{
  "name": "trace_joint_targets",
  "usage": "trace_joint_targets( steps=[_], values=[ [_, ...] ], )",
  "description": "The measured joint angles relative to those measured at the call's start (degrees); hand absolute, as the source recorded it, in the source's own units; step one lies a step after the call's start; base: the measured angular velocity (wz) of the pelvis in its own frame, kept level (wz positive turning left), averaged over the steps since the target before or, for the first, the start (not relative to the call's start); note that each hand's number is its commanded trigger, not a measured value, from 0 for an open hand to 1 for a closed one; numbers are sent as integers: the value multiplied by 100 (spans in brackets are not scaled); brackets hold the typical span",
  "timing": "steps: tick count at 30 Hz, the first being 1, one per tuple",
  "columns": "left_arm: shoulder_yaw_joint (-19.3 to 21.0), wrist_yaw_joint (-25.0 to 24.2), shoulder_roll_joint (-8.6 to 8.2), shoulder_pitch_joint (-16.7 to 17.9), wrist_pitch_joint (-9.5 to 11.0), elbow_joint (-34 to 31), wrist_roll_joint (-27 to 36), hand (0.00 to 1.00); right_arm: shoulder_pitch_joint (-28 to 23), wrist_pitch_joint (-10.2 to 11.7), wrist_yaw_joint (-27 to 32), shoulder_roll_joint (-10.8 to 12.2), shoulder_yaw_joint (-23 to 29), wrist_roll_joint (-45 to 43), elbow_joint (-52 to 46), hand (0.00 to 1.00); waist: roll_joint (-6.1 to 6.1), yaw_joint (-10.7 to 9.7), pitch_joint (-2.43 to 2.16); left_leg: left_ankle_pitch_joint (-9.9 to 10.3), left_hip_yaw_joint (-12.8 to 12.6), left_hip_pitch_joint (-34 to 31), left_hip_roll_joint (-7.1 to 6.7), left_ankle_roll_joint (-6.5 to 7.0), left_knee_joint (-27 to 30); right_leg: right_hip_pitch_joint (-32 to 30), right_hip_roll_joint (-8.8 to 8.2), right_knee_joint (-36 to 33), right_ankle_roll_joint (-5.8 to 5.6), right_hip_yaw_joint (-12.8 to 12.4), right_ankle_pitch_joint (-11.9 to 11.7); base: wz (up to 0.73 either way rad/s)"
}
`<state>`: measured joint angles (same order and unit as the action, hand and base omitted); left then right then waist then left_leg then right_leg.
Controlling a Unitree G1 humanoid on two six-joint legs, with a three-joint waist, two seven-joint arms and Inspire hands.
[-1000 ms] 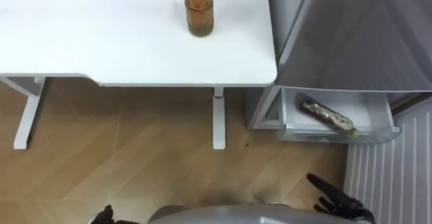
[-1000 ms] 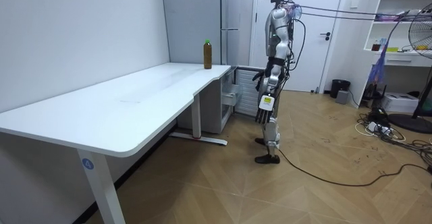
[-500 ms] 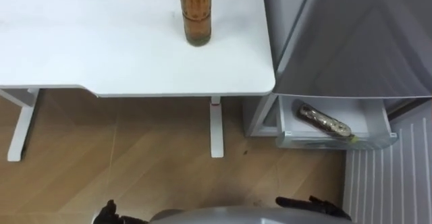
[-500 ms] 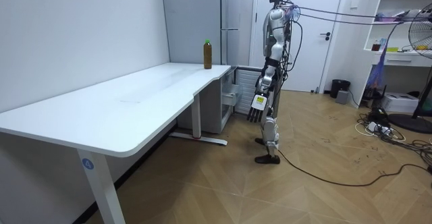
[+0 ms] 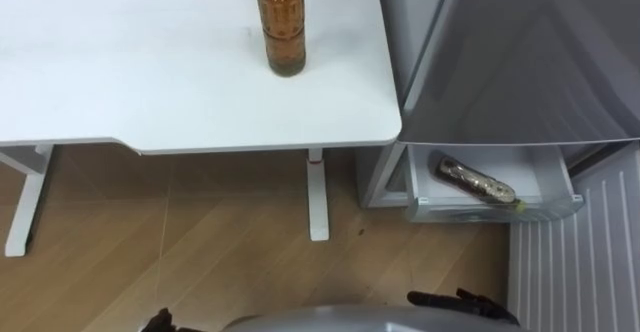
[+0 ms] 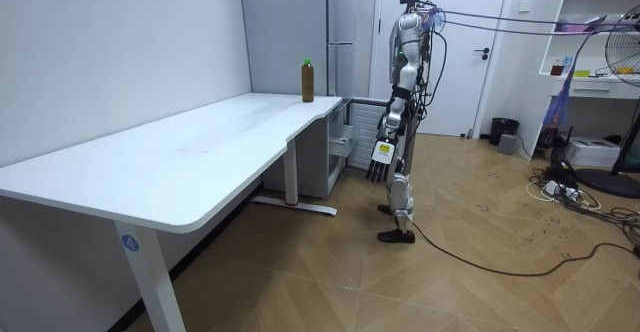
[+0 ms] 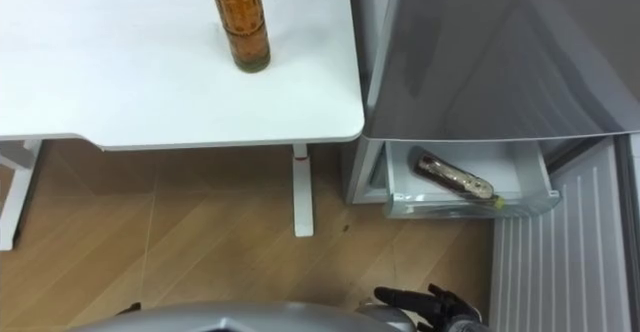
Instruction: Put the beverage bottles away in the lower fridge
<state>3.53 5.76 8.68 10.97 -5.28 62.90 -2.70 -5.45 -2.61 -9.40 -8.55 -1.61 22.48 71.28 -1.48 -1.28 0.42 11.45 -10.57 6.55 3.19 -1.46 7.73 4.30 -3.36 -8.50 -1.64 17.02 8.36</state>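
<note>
Altogether two bottles [image 5: 283, 22]: table [image 5: 120, 72], drawer [image 5: 490, 210].

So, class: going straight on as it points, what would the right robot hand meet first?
Probably the wooden floor; the right robot hand hangs low, short of the fridge drawer. Depth is unclear.

Since 1 second ago the right hand [image 6: 381, 155] has dropped from in front of the fridge drawer [image 5: 470, 210] to hang beside the robot's thigh, fingers straight
</note>
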Motion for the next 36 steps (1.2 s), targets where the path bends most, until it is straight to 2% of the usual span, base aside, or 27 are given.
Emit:
trace_joint_targets(
  steps=[1, 5, 6, 8, 10, 11, 12, 13, 15, 16, 18, 19, 22, 26, 27, 28, 30, 34, 36],
  values=[
    [-30, 3, 7, -18, -31, -2, 0, 0, 16, -7, 0, -2, -5, -3, -6, 0, 22, 0, -12, 0, 0, -1, 0, 0, 0, 1, 0, 0, -1, -1, 1, 0],
    [-22, 53, 23, -75, -117, -9, 84, 0, 201, -206, 1, -12, -22, -63, 30, 0, -25, -3, -28, -1, -3, 20, -3, 1, 10, 1, 0, -3, -2, -42, 4, -2],
    [-22, 98, 25, -78, -129, -8, 86, 0, 216, -239, -1, -12, -23, -100, 34, 0, -45, -2, -19, -1, -3, 25, -3, 1, 11, 3, 0, -3, -2, -47, 4, 0],
    [-17, 134, 27, -82, -140, 0, 87, 0, 234, -243, -11, -10, -43, -219, 31, 0, 15, 10, -7, -1, -3, 32, -3, 1, 12, 4, 1, -2, -2, -58, 4, -2],
    [11, 145, 24, -87, -144, 4, 120, 0, 231, -243, -14, -11, -108, -269, 34, 0, -75, 34, 0, -1, -16, 59, -4, 1, 12, -3, 5, -4, -2, -99, 6, -10],
    [29, 156, 21, -77, -146, 16, 266, 0, 225, -242, -13, -10, -134, -317, 28, 0, -73, 54, 30, -1, -20, 104, -3, 1, 7, 6, 11, -5, -1, -137, 8, -16],
    [55, 163, 21, -50, -150, 24, 386, 0, 207, -237, -12, -6, -142, -376, 13, 0, -27, 55, 10, 1, -6, 120, -4, -1, 6, 12, 14, -2, -3, -165, 14, -15],
    [102, 164, 16, -11, -149, 39, 464, 0, 195, -229, -12, -2, -125, -385, 4, 0, -56, 58, 23, 1, 3, 128, -5, -2, 4, 41, 16, 1, -5, -176, 17, -9],
    [221, 233, -16, 7, -148, 116, 844, 0, 175, -227, -8, 16, -96, -386, -8, 0, -13, 64, -4, 8, 16, 181, -3, -13, -2, 83, 28, 10, -4, -207, 17, -7],
    [255, 254, -30, 34, -148, 116, 955, 0, 176, -228, -8, 20, -95, -390, -10, 0, -81, 67, 7, 10, 17, 183, -2, -15, -4, 85, 29, 10, -4, -211, 18, -4],
    [336, 290, -49, 101, -151, 115, 1406, 0, 151, -235, -5, 24, -87, -392, -22, 0, -35, 71, -19, 14, 45, 187, -1, -17, -2, 91, 31, 6, -1, -210, 21, 0],
    [364, 316, -56, 112, -155, 114, 1546, 0, 151, -241, -5, 23, -70, -392, -23, 0, -68, 73, -14, 14, 45, 187, -1, -16, -1, 92, 31, 6, -1, -210, 21, 0],
    [654, 494, -112, 113, -165, 102, 2191, 0, 140, -250, -5, 28, 76, -490, -2, 0, -54, 111, -17, 21, 42, 216, 0, -16, 0, 138, 33, 9, -1, -207, 21, 3],
    [1302, 890, -101, 33, -144, -111, 2771, 0, 82, -251, -11, 21, 218, -529, -11, 0, -41, 165, -17, 36, 52, 253, 2, -7, -6, 198, 32, -6, -2, -170, 21, 9],
    [1520, 1067, -90, -3, -141, -271, 3012, 0, 29, -248, -10, 21, 323, -529, -40, 0, -37, 150, -17, 47, 172, 244, -5, 4, -7, 218, 25, -8, -8, -110, 26, 20],
    [1605, 1169, -89, -16, -126, -372, 3099, 0, -3, -250, -7, 23, 374, -529, -58, 0, -36, 159, -17, 51, 212, 244, -10, 7, -7, 222, 23, -14, -10, -103, 30, 16],
    [1780, 1628, -89, -15, 37, -748, 3407, 0, -71, -245, 12, 15, 406, -529, -158, 0, -19, 236, -30, 53, 287, 246, -18, 9, -9, 212, 30, -23, -10, -124, 34, -2],
    [1994, 2296, -104, 30, 114, -1418, 3576, 0, -255, -249, 51, 5, 427, -567, -429, 0, -9, 330, -73, 54, 278, 240, -15, 8, 0, 209, 39, -25, -3, -130, 30, 0],
    [2216, 2765, -114, 67, 258, -2034, 3576, 0, -255, -241, 52, -1, 561, -955, -507, 0, -6, 338, -91, 54, 280, 255, -13, 8, -1, 224, 43, -22, 1, -130, 27, 0]
  ],
)
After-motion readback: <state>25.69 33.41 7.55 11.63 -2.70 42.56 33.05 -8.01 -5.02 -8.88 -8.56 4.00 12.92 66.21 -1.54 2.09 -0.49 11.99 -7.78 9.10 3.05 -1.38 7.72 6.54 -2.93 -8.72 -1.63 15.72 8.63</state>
